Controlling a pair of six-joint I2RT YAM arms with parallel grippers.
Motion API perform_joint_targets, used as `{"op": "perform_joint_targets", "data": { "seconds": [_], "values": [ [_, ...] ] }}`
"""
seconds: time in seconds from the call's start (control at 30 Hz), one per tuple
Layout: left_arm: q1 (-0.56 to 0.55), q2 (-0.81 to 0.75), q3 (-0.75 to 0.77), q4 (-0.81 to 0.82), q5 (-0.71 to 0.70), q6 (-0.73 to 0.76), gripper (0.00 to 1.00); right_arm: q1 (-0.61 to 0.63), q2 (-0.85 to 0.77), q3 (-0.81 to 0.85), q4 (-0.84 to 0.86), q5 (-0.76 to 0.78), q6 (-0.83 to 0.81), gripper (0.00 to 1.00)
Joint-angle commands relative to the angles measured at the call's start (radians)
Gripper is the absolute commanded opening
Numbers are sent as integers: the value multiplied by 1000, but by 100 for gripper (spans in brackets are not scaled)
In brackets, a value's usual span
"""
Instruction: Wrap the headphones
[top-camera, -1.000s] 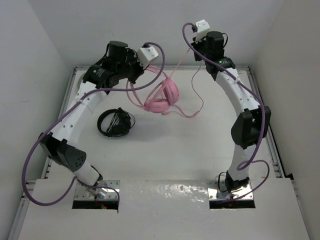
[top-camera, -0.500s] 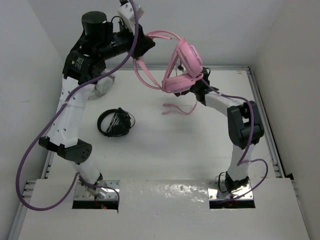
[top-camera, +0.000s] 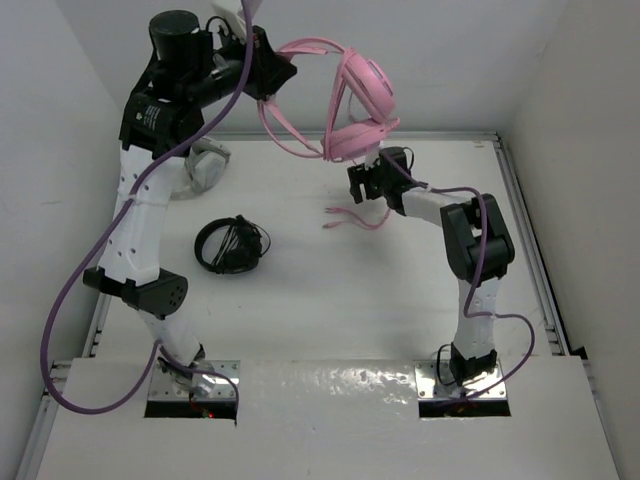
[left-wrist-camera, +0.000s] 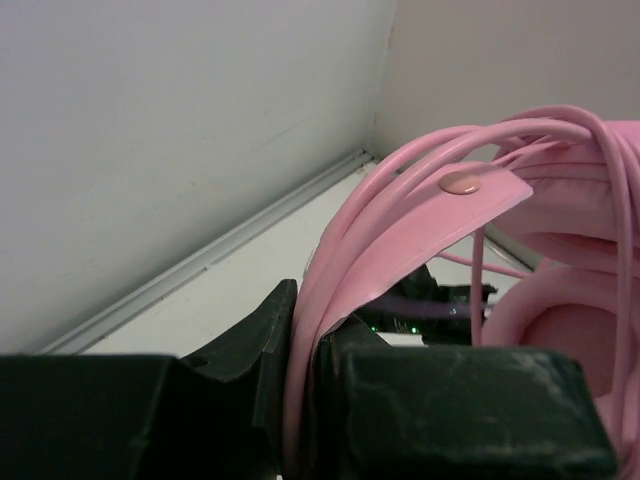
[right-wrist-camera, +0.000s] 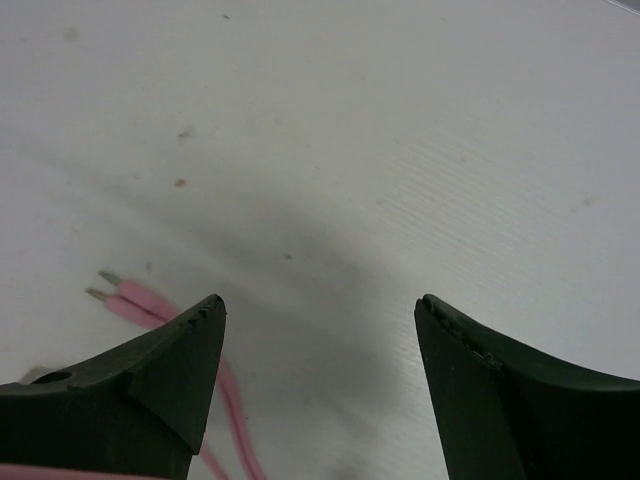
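The pink headphones (top-camera: 356, 98) hang in the air at the back. My left gripper (top-camera: 278, 74) is shut on their thin headband (left-wrist-camera: 400, 235), which is pinched between its fingers in the left wrist view. Loops of the pink cable (top-camera: 288, 137) droop under the band, and several strands run along it. The cable's end (top-camera: 352, 216) trails on the table. My right gripper (top-camera: 364, 186) is low over the table beside that end, open and holding nothing. In the right wrist view the cable tips (right-wrist-camera: 128, 296) lie to the left of my right gripper (right-wrist-camera: 320, 305).
Black headphones (top-camera: 232, 245) lie on the table at the left of middle. White-grey headphones (top-camera: 206, 164) sit at the back left, partly behind my left arm. Low rails (top-camera: 520, 215) edge the table, and white walls close in on three sides.
The left arm lifted the headphones off the table and now holds them high. The right arm came down from the back to the table, and its jaws opened.
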Motion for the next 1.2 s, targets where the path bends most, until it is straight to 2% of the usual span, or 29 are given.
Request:
{"op": "perform_joint_targets", "data": {
  "seconds": [0.0,0.07,0.17,0.2,0.23,0.4,0.5,0.53,0.6,0.67,0.73,0.77,0.8,0.9,0.97,1.03,1.1,1.17],
  "values": [
    [39,-38,62,186,-8,-119,0,4,-17,-9,-41,177,-28,76],
    [63,-34,42,197,-3,-130,0,3,-31,-33,-41,198,-28,75],
    [108,-28,15,218,20,-162,0,3,-61,-81,-29,206,-25,38],
    [117,-25,8,232,21,-181,0,3,-67,-89,-29,206,-28,22],
    [125,-22,2,238,23,-189,0,6,-81,-107,-32,201,-26,0],
    [158,4,-12,290,-25,-222,0,96,-152,-215,-15,177,-75,0],
    [203,35,-8,343,-80,-261,0,235,-173,-206,-123,183,-173,0],
    [218,49,-15,355,-145,-258,0,307,-187,-202,-154,151,-216,0],
    [224,57,-36,398,-231,-201,0,370,-221,-225,-214,111,-253,0],
    [223,60,-102,465,-407,-82,0,452,-305,-263,-223,97,-290,0],
    [223,67,-155,528,-518,13,0,495,-378,-276,-265,103,-301,0],
    [223,72,-212,604,-567,137,0,501,-462,-281,-283,103,-301,0],
    [223,77,-241,648,-654,194,0,507,-510,-293,-289,102,-301,0],
    [220,104,-347,787,-770,423,0,512,-719,-340,-253,105,-298,0],
    [214,106,-445,889,-786,564,0,510,-857,-359,-201,147,-310,0],
    [203,74,-522,956,-769,682,0,503,-916,-339,-177,210,-357,0],
    [177,25,-611,967,-719,736,0,486,-940,-243,-182,324,-389,0],
    [134,-3,-631,892,-677,814,0,468,-927,-136,-155,455,-431,0]
  ]
}}
